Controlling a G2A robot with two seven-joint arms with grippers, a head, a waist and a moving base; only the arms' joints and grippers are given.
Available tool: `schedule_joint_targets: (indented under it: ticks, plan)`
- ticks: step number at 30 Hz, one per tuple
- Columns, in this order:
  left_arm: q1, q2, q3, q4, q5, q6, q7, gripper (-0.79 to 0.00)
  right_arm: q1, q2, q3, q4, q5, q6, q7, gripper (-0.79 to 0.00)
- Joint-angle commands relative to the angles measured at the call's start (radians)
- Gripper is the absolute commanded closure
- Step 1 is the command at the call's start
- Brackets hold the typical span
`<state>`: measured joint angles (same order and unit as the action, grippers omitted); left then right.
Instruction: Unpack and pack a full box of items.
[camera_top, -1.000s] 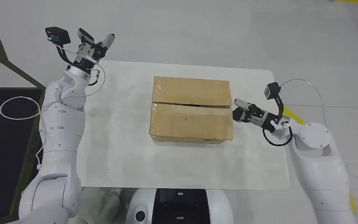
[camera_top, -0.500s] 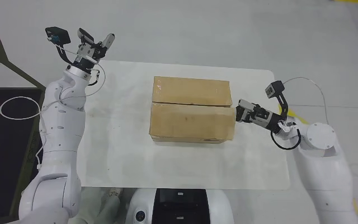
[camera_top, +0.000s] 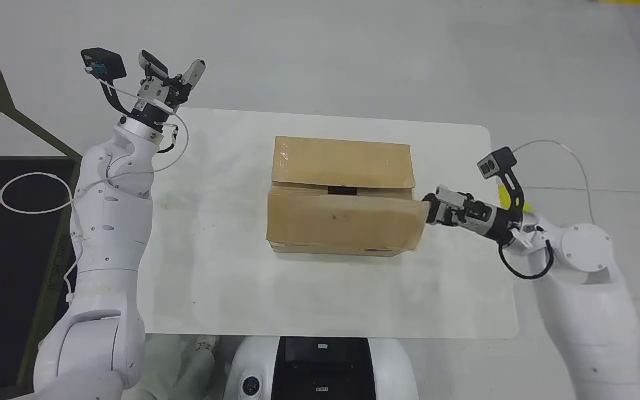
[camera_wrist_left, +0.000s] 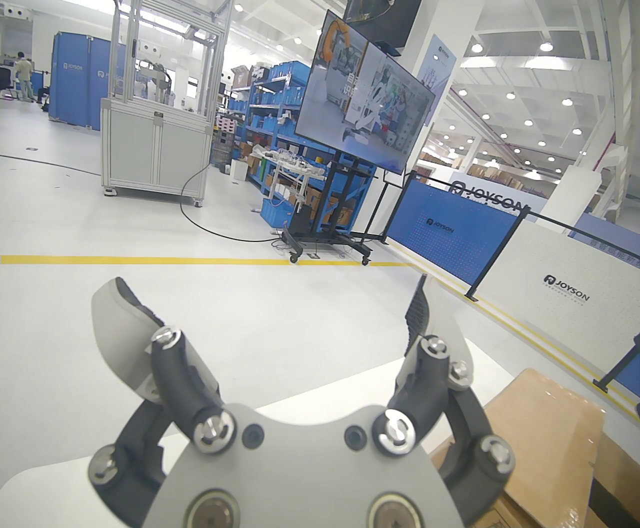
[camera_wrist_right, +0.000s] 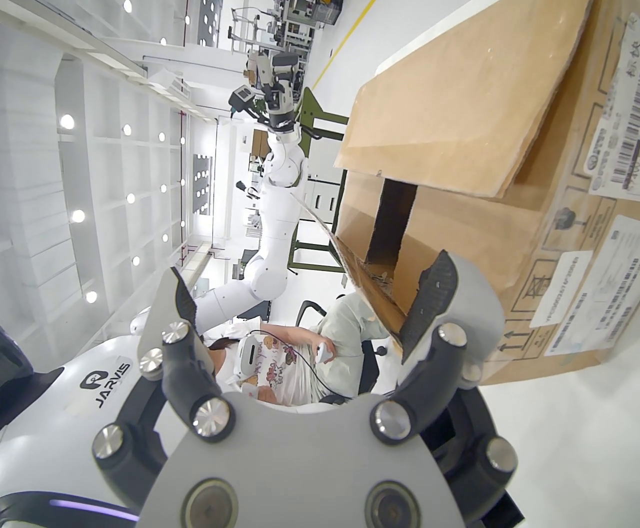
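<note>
Left gripper (camera_top: 174, 64) sits over the far left corner of the table (camera_top: 220, 260), well apart from the box. Its claw is spread wide with nothing in it. My read is a stand-off pose, high and clear of the flap work, ready for the second flap.

Box (camera_top: 340, 225) is mid-table, upright on its base, with its long side running left to right. It isn't braced by anything, only its own weight on the tabletop. The far flap (camera_top: 343, 162) lies flat. The near flap (camera_top: 340, 208) is tilted up along its whole free edge, leaving a dark slit (camera_top: 343, 189) between the two. I can't tell what's inside through that slit.

Right gripper (camera_top: 432, 208) is at the box's right end, level with the top edge at the near flap's corner. The claw is apart, not clamped. In the right wrist view, the flap's raw corrugated edge sits between the fingers, against one ribbed pad (camera_wrist_right: 430, 295). It looks like a hook-and-pry: one finger under the corner levers the flap up without a pinch. Working from the end keeps the arm off the lid.

Stage looks like the very start of unpacking, with the lid half cracked.

Count:
- grippers: 2, both spread, both empty
- box: 1
- top flaps: 2 (1 flat, 1 lifted along its whole length)
- table: 1
- items: unknown, hidden
</note>
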<state>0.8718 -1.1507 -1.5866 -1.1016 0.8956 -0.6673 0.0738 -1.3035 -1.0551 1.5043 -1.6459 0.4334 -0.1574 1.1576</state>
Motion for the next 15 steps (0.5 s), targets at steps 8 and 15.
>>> schedule_joint_targets:
  ticks: [8, 15]
  plan:
    - [0.000, 0.000, 0.000, 0.000, 0.000, 0.000, 0.000, -0.785, -0.041, 0.012, 0.035, -0.060, 0.029, -0.021, 0.054, -0.785]
    - [0.000, 0.000, 0.000, 0.000, 0.000, 0.000, 0.000, -0.785, -0.083, 0.022, 0.061, -0.118, 0.050, -0.034, 0.114, -0.785]
